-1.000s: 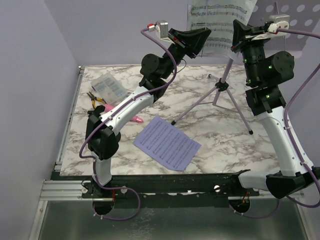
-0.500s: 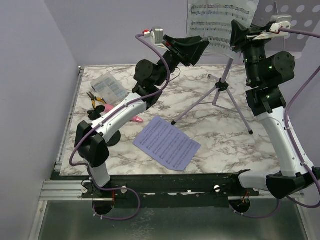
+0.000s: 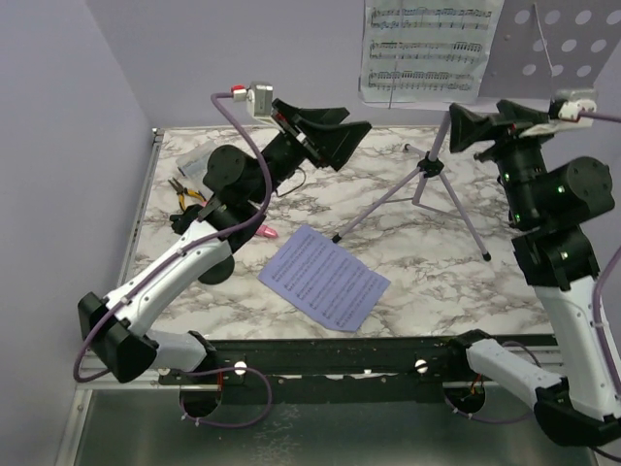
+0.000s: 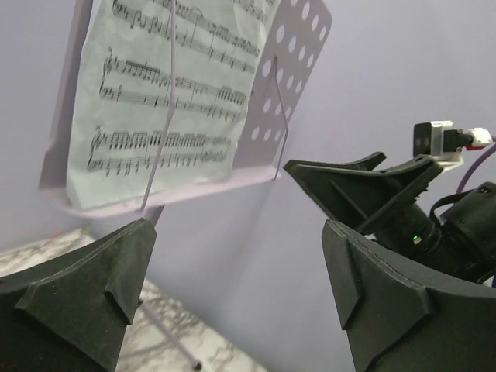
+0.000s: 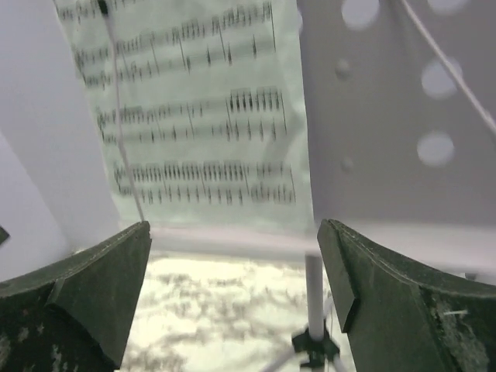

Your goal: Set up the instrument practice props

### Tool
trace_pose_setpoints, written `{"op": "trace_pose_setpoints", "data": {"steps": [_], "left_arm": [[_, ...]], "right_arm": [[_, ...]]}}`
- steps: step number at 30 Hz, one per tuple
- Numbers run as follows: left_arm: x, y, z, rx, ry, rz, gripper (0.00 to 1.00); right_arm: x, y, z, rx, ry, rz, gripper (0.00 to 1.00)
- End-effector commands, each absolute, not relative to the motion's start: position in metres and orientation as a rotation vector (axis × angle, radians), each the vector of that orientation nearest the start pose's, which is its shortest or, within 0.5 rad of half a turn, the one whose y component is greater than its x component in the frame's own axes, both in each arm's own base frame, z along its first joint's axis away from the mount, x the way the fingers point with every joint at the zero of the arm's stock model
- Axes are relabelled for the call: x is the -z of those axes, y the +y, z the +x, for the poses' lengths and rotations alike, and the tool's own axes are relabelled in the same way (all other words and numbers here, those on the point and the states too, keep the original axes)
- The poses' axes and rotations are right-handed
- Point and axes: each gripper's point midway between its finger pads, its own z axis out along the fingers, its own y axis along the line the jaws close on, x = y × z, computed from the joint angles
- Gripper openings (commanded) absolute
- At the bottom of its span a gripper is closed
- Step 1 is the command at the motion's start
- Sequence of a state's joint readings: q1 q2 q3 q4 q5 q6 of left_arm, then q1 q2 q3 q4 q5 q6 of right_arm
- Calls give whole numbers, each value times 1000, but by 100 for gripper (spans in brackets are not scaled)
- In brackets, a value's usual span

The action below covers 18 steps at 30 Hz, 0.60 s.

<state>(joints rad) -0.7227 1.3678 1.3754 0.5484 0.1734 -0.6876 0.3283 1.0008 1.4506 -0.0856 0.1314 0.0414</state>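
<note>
The lavender perforated music-stand desk (image 3: 563,44) stands on its silver tripod (image 3: 427,175) at the back right, with one sheet-music page (image 3: 422,49) resting on it. A second page (image 3: 325,277) lies flat on the marble table. The pink microphone (image 3: 265,233) shows only as a tip behind my left arm. My left gripper (image 3: 357,119) hangs open in the air left of the stand, holding nothing. My right gripper (image 3: 478,112) is open below the desk, also holding nothing. The wrist views show the page (image 4: 167,93) (image 5: 201,116) well beyond both grippers' (image 4: 240,263) (image 5: 232,271) wide-apart fingers.
A clear compartment box (image 3: 209,167) and orange-handled pliers (image 3: 189,194) lie at the table's back left. Tripod legs spread over the marble table (image 3: 437,262) at back right. Lavender walls close in the back and left. The stand's pole (image 5: 314,294) rises near my right gripper's right finger.
Both grippers have opened and drawn back and down from the stand's desk. The sheet-music page stays on the desk. The left arm has swung left and lower.
</note>
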Motion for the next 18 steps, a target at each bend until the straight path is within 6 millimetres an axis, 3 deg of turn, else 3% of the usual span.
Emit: {"op": "trace_pose_setpoints", "data": {"steps": [1, 5, 6, 11, 14, 18], "left_arm": [[-479, -315, 262, 1255, 1269, 342, 99], [-429, -297, 259, 1105, 1339, 388, 99], [-416, -292, 261, 1061, 1361, 394, 99], [-363, -275, 265, 916, 1452, 408, 99], [-351, -268, 270, 836, 1477, 389, 99], [-349, -270, 268, 850, 1487, 383, 99]], "right_arm": [[-458, 87, 283, -348, 1459, -27, 97], [-373, 132, 258, -647, 1595, -122, 100], [-347, 145, 255, -731, 1630, -137, 100], [-258, 191, 255, -1139, 1757, 2, 100], [-208, 203, 269, -1282, 1801, 223, 100], [-159, 217, 298, -1165, 1923, 342, 98]]}}
